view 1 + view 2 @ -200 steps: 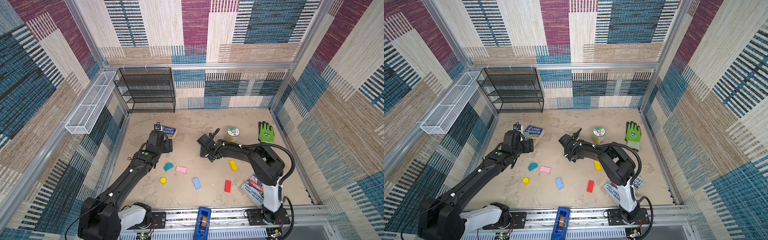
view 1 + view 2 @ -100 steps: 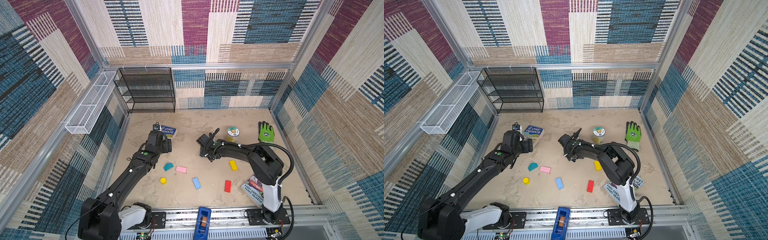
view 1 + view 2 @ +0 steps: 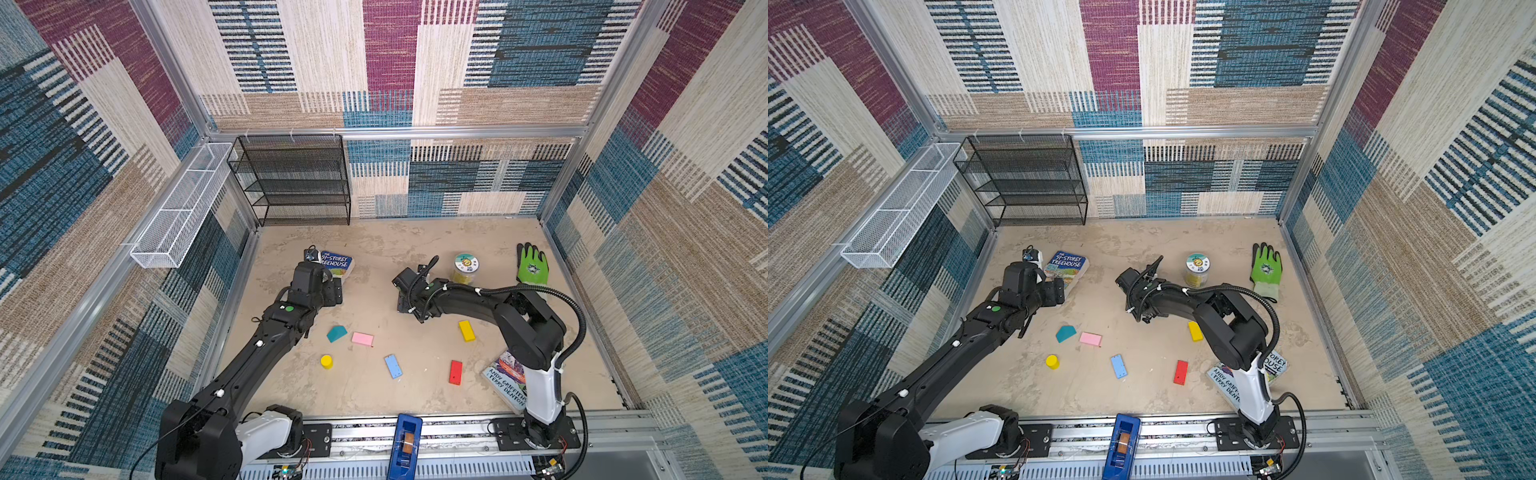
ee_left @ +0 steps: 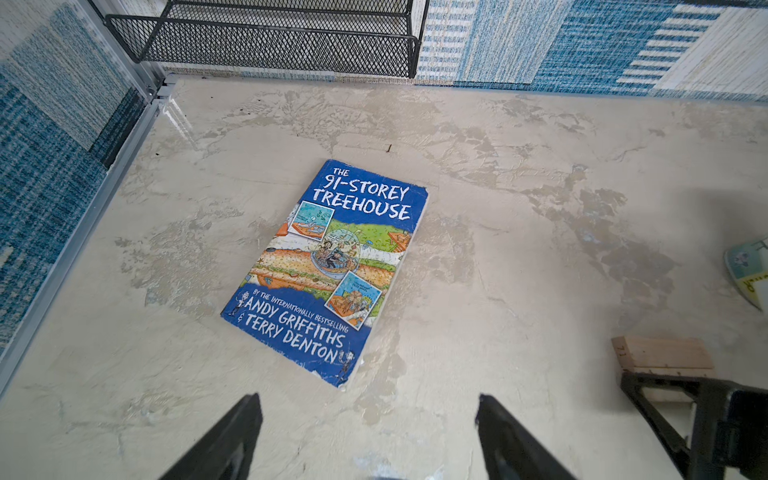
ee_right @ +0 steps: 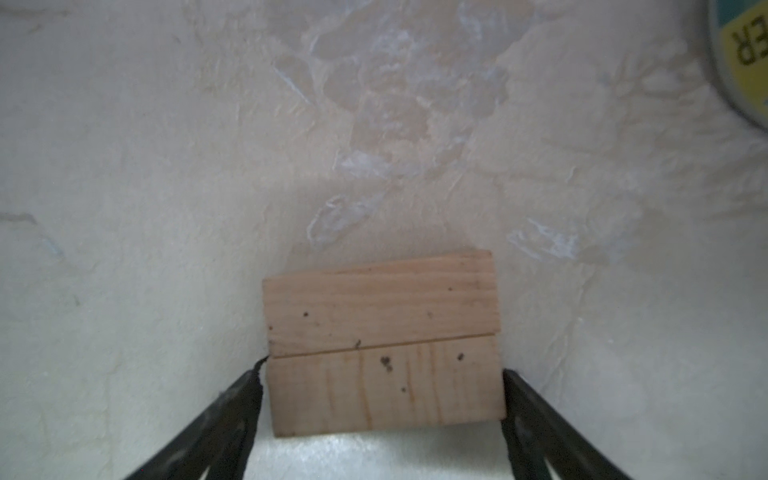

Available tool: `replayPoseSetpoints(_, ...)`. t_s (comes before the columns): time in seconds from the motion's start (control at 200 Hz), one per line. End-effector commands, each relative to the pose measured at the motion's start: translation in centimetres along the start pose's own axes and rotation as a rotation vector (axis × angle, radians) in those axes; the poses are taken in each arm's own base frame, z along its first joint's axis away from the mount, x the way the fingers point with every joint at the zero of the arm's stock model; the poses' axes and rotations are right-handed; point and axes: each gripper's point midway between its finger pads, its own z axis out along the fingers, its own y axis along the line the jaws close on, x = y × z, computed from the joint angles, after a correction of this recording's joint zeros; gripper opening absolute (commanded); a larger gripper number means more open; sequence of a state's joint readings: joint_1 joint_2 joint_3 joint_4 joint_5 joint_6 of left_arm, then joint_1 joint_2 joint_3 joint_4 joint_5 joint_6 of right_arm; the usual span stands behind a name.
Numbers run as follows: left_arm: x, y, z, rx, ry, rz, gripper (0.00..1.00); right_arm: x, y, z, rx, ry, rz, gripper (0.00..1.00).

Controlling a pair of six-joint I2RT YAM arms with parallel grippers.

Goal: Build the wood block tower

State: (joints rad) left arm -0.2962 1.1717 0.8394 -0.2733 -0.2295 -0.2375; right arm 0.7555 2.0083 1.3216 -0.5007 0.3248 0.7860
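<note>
Right wrist view only: the near wood slab (image 5: 386, 386) and the far wood slab (image 5: 380, 307) lie flat with their long sides touching. The plain grain and dark specks are visible.
Right gripper (image 5: 382, 374): the jaws stand wide, with one black finger (image 5: 245, 399) at each end of the near wood slab. It cannot be told whether they press it or only flank it.
Left wrist view only: the left gripper (image 4: 368, 411) is spread wide with nothing between its jaws. It points at a paperback (image 4: 332, 266) lying cover up. At the frame's edge, a wood slab end bearing pencil marks shows behind the right gripper.
Top views only: the coloured blocks lie apart on the table, none stacked.
Blocks: the teal house piece (image 3: 336, 333) has the pink slab (image 3: 362, 339) just beside it. The yellow cylinder (image 3: 326, 361) stands upright. The light blue slab (image 3: 393, 366), red slab (image 3: 455, 372) and yellow slab (image 3: 466, 331) lie flat. In both top views the wood slabs are hidden under the right gripper.
Surface: the table (image 3: 357, 399) is beige and mottled like plaster, with pale scuffs.
Room: the woven patchwork walls (image 3: 457, 62) are blue, maroon and beige, set in a metal frame.
Fixtures: a black mesh rack (image 3: 295, 183) stands in the back corner, and a white wire basket (image 3: 178, 212) hangs on the left wall.
Other items: a yellow jar (image 3: 465, 268) with a printed lid stands near the right gripper. A green glove (image 3: 531, 266) lies beyond it. A second paperback (image 3: 507, 384) lies beside the right arm's base.
</note>
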Motion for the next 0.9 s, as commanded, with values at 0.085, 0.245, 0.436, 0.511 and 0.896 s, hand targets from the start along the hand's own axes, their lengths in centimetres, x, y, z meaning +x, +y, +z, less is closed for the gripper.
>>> replayPoseSetpoints(0.085, -0.5, -0.2, -0.1, 0.017, -0.024, -0.025, 0.86, 3.1, -0.6, 0.7, 0.004, 0.135, 0.019, 1.00)
replayPoseSetpoints(0.245, -0.4, 0.0, -0.1, 0.015, -0.023, -0.025, 0.86, 3.0, -0.4, 0.5, -0.003, 0.133, 0.021, 1.00)
replayPoseSetpoints(0.436, -0.5, -0.1, -0.2, 0.020, -0.025, -0.030, 0.86, 2.2, -0.5, -0.6, -0.015, 0.107, 0.026, 1.00)
replayPoseSetpoints(0.511, -0.5, 0.0, -0.2, 0.018, -0.025, -0.032, 0.86, 1.8, -0.4, -1.1, -0.021, 0.094, 0.028, 1.00)
replayPoseSetpoints(0.896, -0.4, 0.0, -0.2, 0.020, -0.021, -0.035, 0.86, 0.5, -0.3, -2.7, -0.035, 0.053, 0.030, 0.99)
